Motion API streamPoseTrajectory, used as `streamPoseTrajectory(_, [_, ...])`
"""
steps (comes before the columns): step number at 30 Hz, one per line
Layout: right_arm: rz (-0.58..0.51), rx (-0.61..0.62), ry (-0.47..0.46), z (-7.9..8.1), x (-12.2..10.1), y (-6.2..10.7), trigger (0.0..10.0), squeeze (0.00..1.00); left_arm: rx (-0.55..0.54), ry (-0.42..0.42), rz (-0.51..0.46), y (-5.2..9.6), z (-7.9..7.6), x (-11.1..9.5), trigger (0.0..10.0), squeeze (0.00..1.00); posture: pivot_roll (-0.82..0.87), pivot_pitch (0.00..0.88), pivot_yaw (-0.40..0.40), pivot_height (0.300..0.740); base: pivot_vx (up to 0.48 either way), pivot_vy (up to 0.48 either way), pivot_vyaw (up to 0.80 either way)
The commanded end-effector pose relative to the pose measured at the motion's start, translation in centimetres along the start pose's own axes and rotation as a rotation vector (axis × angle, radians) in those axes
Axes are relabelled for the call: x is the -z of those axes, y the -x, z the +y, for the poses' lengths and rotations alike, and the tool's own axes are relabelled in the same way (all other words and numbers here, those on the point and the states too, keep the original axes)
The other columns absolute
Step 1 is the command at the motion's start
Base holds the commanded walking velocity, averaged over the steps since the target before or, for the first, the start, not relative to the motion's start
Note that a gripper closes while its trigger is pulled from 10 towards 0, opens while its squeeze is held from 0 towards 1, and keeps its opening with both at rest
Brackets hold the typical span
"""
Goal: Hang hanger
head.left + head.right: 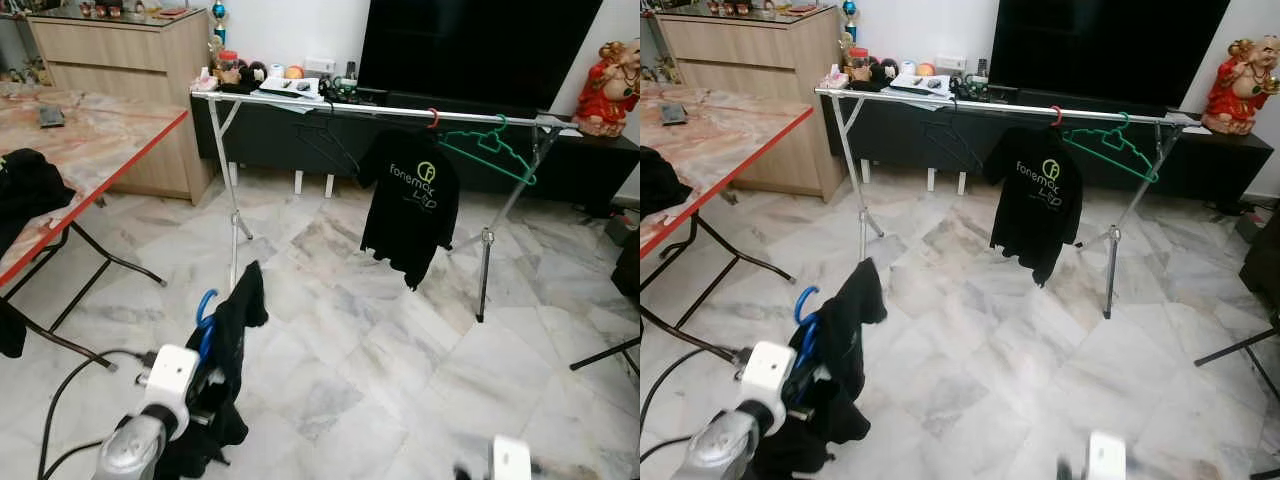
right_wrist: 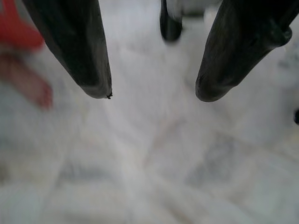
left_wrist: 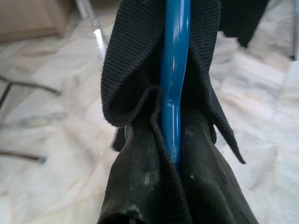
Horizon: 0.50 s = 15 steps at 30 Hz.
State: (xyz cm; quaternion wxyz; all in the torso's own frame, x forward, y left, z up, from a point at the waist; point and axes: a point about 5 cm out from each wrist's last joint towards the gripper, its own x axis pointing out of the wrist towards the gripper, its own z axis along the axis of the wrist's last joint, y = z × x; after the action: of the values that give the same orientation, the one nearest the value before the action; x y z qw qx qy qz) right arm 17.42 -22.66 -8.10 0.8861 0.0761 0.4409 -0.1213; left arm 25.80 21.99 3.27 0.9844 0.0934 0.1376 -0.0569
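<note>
My left gripper [image 1: 205, 385] is shut on a blue hanger [image 1: 206, 320] with a black garment [image 1: 232, 350] draped over it, held low at the near left. In the left wrist view the blue hanger's neck [image 3: 174, 84] runs up between the two black fingers [image 3: 135, 186], wrapped in the garment's collar [image 3: 126, 70]. Ahead stands a silver clothes rack [image 1: 350, 108]. On its rail hang a black T-shirt [image 1: 410, 205] on a red hanger, an empty green hanger [image 1: 490, 150] and an empty black hanger [image 1: 325, 140]. My right gripper [image 2: 152, 93] hangs open over the floor.
A marble-topped table with a red edge [image 1: 100, 140] and dark clothes on it stands at the left. Behind the rack are a low black cabinet, a large TV [image 1: 470, 50] and a red figurine [image 1: 615, 85]. A wooden sideboard [image 1: 120, 60] is at the back left. A black stand leg [image 1: 605, 355] is at right.
</note>
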Motion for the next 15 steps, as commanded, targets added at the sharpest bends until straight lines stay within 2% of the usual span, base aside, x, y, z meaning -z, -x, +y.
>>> streamPoseTrajectory(1, [0.027, 0.034, -0.005, 0.0, 0.3, 0.0, 10.0, 0.00, -0.038, 0.005, -0.048, -0.1, 0.1, -0.6, 10.0, 0.00, 0.03, 0.000, -0.065, 0.740, 0.000, 0.000, 0.00])
streamPoseTrajectory(7, [0.024, -0.002, -0.014, 1.0, 0.4, -0.1, 10.0, 0.00, -0.036, 0.016, -0.043, 0.8, 0.3, -0.1, 10.0, 0.00, 0.00, 0.000, -0.035, 0.740, 0.000, 0.000, 0.00])
streamPoseTrajectory(15, [0.028, -0.007, -0.011, 1.3, 0.4, -0.1, 10.0, 0.00, -0.016, -0.006, -0.039, 1.5, 0.2, 0.3, 10.0, 0.00, 0.01, 0.000, -0.030, 0.740, 0.000, 0.000, 0.00])
